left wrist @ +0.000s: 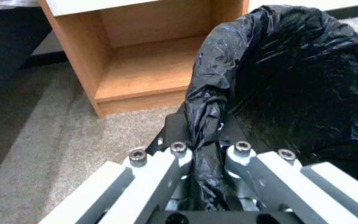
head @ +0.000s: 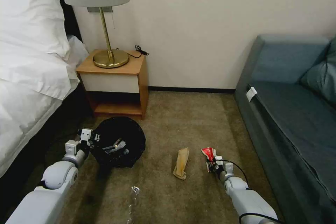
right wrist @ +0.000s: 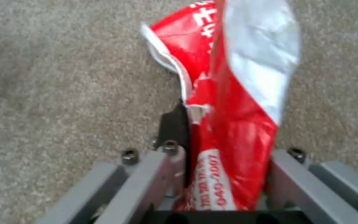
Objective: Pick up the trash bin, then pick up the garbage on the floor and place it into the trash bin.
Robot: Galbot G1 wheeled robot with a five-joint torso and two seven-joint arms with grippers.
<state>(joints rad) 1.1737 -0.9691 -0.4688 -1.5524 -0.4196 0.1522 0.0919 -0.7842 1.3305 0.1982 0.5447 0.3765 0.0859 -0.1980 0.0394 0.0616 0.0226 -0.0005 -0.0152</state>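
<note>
— Carpeted floor (head: 168,122) by the nightstand (head: 115,80): where is the trash bin (head: 120,143)?

— Before the nightstand, its liner rim pinched in the closed left tool (left wrist: 206,149); the right tool (right wrist: 224,155) grips the red-and-white packet (right wrist: 233,102); the tan paper bag (head: 181,163) lies between.

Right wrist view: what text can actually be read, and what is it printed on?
"040-2007": red digits on a white patch near the held end of the red packet, read along its length; the first digits are uncertain.
White characters at the packet's far end: cut off and blurred, unreadable.
A line of small red print beside the digits: too blurred to read.
</note>
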